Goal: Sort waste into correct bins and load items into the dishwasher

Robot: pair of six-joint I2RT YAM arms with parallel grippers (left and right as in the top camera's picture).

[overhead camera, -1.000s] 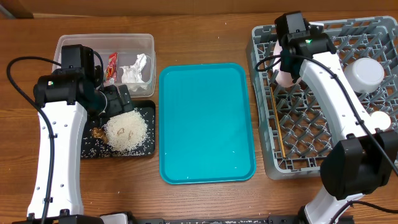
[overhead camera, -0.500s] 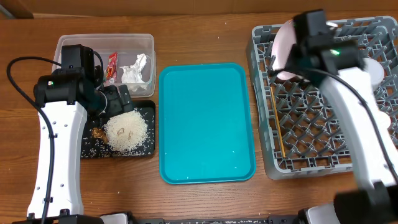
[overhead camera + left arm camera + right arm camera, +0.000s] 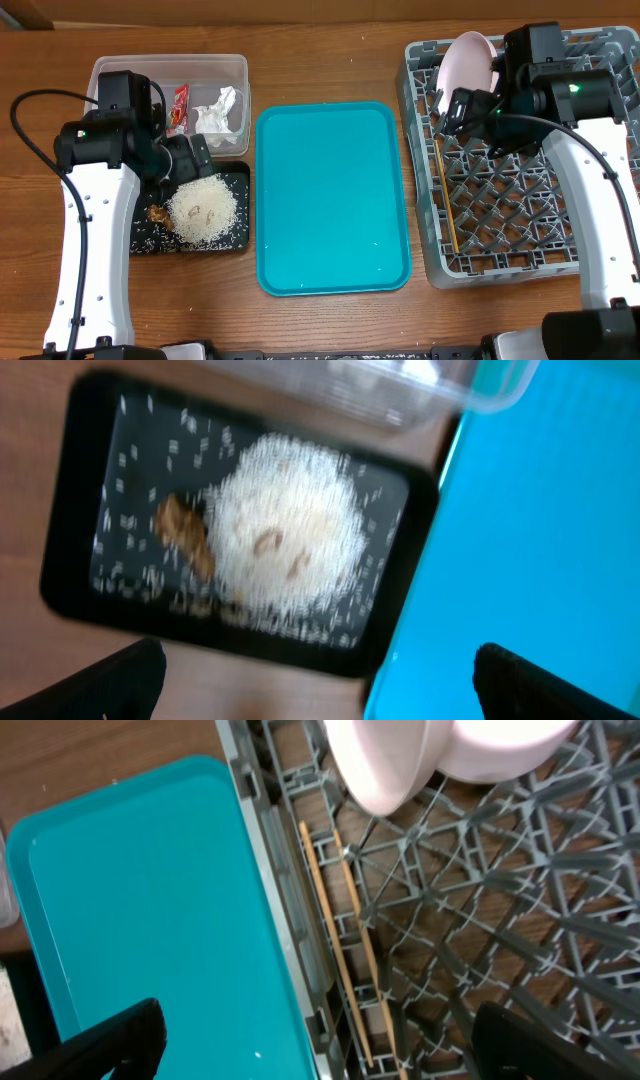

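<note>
- The right gripper [image 3: 468,108] [image 3: 320,1045] is held above the grey dish rack [image 3: 520,235] [image 3: 480,920], close to the rack wall that faces the middle of the table. Its jaws are spread wide apart and nothing is gripped between them.
- Just beyond the right jaws, a pale pink plate [image 3: 468,62] [image 3: 385,760] is propped on edge among the rack's pegs. It is clear of both fingers.
- Directly beneath the gap of the right jaws, a pair of thin wooden chopsticks [image 3: 447,200] [image 3: 345,940] is laid flat in the rack, running along that same wall.
- To one side of the right jaws, just outside the rack wall, a teal tray [image 3: 330,200] [image 3: 140,900] [image 3: 540,510] is seen on the wooden table [image 3: 330,40].
- The left gripper [image 3: 188,160] [image 3: 320,685] is held above a black tray [image 3: 242,238] [image 3: 60,575]. Its jaws are also spread wide, with nothing between them.
- Beneath and slightly ahead of the left jaws, a heap of white rice [image 3: 203,210] [image 3: 290,540] is piled in the black tray, with loose grains scattered around it. A small brown lump [image 3: 157,213] [image 3: 185,530] is pressed against the heap's edge. The left wrist view is blurred.
- Beyond the left jaws, just past the black tray, a clear tub [image 3: 100,75] [image 3: 400,390] is placed. A red wrapper [image 3: 180,108] and a crumpled white napkin [image 3: 220,110] are contained in it, side by side.
</note>
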